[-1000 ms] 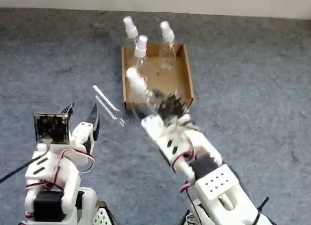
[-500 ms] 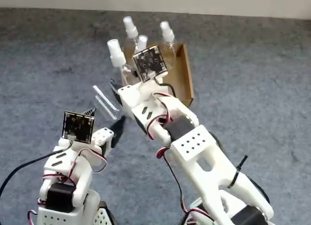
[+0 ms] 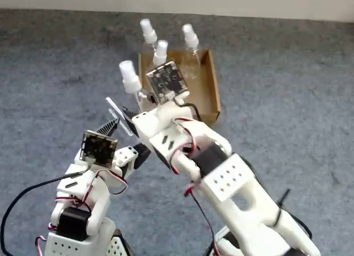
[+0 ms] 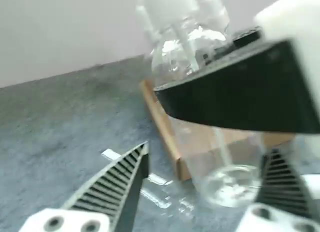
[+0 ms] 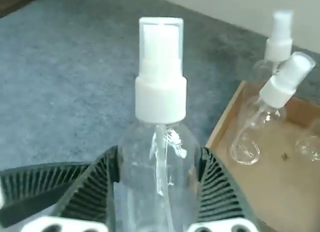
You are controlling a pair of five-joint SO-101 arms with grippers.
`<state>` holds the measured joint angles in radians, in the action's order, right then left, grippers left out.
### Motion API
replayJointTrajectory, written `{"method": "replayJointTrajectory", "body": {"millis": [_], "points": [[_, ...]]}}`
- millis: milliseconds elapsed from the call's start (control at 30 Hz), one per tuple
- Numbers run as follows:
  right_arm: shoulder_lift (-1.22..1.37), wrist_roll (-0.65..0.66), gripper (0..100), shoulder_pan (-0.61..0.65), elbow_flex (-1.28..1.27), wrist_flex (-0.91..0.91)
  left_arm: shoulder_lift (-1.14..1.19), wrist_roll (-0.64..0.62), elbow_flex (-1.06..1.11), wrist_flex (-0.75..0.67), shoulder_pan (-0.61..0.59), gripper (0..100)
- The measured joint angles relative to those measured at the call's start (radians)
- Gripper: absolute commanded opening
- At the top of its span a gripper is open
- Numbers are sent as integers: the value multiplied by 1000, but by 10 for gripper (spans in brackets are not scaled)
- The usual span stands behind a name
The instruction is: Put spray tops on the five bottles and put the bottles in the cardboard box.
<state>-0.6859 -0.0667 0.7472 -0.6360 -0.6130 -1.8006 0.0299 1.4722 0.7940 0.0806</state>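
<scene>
The right gripper (image 5: 157,164) pinches a clear bottle (image 5: 159,142) round its body and holds it upright over the grey carpet (image 3: 287,73), with a white spray top (image 5: 161,71) on its neck. From above, this bottle hangs just at 9 o'clock of the cardboard box (image 3: 213,90), beside its left wall. The left gripper (image 3: 126,139) sits near it at about 7 o'clock, fingers spread wide and holding nothing. A second bottle (image 3: 160,54) with a top leans inside the box toward its 11 o'clock corner. A third bottle (image 3: 189,46) stands at the box's 12 o'clock edge. A fourth bottle (image 3: 147,35) seems to stand just beyond the far left corner, though inside or outside is hard to tell. Two thin clear tubes (image 3: 119,113) lie on the carpet at 8 o'clock of the box.
</scene>
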Motion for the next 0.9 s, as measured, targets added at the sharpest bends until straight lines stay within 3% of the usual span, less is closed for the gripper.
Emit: {"method": "replayJointTrajectory", "body": {"millis": [300, 433, 633, 900], "points": [[-95, 44, 5, -8, 0, -87, 3, 6, 0, -3, 0, 267], [-97, 49, 5, -124, 6, -86, 9, 8, 9, -5, -8, 266], [-74, 112, 5, -345, 9, 48, 11, 9, 46, -6, -51, 266], [164, 115, 5, -391, 15, 296, 11, -35, 60, -8, -167, 265]]}}
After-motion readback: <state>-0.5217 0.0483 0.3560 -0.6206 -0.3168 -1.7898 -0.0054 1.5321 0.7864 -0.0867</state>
